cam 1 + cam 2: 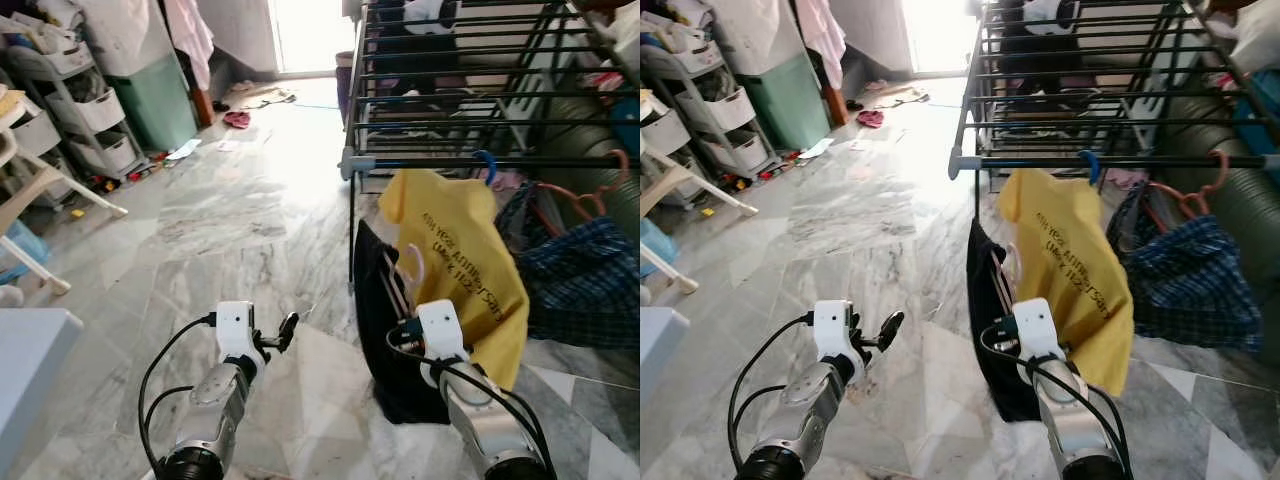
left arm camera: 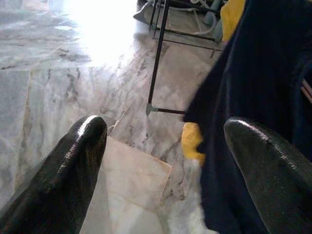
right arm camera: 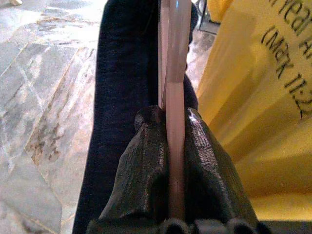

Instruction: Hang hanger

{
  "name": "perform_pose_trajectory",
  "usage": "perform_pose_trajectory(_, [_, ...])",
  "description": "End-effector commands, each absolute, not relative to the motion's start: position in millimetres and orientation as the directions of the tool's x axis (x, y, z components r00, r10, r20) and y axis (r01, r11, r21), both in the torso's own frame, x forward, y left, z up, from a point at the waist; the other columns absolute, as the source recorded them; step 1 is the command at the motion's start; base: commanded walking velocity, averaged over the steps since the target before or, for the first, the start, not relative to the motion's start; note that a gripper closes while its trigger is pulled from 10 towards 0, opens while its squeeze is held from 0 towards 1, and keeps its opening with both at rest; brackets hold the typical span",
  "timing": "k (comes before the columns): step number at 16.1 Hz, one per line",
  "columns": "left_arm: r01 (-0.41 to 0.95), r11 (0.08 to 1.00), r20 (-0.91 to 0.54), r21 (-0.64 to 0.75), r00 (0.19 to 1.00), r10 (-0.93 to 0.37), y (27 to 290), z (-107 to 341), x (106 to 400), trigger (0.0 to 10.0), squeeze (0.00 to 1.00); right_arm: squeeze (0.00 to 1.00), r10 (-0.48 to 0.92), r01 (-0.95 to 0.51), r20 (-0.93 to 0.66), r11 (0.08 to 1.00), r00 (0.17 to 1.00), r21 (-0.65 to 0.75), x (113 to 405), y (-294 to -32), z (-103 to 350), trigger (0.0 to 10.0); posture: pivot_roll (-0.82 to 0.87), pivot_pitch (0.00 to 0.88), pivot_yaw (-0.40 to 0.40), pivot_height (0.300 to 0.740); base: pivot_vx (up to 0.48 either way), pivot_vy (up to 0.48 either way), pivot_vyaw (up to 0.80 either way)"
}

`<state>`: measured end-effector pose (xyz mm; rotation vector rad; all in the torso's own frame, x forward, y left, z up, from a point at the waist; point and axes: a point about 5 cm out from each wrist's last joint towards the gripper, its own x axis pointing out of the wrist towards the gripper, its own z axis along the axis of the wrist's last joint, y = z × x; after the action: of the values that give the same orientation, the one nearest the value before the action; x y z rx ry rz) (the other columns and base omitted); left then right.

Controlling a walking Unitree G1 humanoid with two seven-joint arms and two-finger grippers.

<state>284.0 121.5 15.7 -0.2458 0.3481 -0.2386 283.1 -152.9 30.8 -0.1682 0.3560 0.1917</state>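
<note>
Right gripper (image 3: 173,146) jaws tight around hanger (image 3: 174,58).

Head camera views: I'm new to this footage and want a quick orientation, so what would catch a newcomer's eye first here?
The bright yellow printed shirt hanging from the black metal drying rack on the robot's right stands out most, with a dark navy garment beside it. The right gripper is shut on a pale pink hanger carrying that navy garment. The left gripper hovers open over the marble floor.

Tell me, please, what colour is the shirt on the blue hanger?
Yellow shirt, black lettering; clearest in the left eye view.
</note>
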Motion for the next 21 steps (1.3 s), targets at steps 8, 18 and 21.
perform_pose_trajectory(8, [0.212, 0.940, -0.281, -0.266, 0.916, -0.287, 127.3, 23.2, 284.4, 10.0, 0.00, 0.00, 0.129, -0.166, -0.275, 0.980, 0.953, -0.112, 286.6, -146.6, 52.3, 10.0, -0.20, 0.000, 0.112, 0.740, 0.287, 0.000, 0.00])
perform_pose_trajectory(18, [0.209, 0.940, -0.288, -0.269, 0.914, -0.285, 126.5, 22.9, 281.9, 10.0, 0.00, 0.00, 0.110, -0.144, -0.275, 0.983, 0.955, -0.109, 288.4, -147.7, 56.7, 10.0, -0.20, 0.000, 0.104, 0.740, 0.290, 0.000, 0.00])
perform_pose_trajectory(21, [0.205, 0.940, -0.293, -0.271, 0.913, -0.284, 127.0, 21.4, 280.3, 10.0, 0.00, 0.00, 0.114, -0.149, -0.278, 0.983, 0.954, -0.108, 288.8, -145.3, 56.4, 10.0, -0.19, 0.000, 0.099, 0.740, 0.300, 0.000, 0.00])
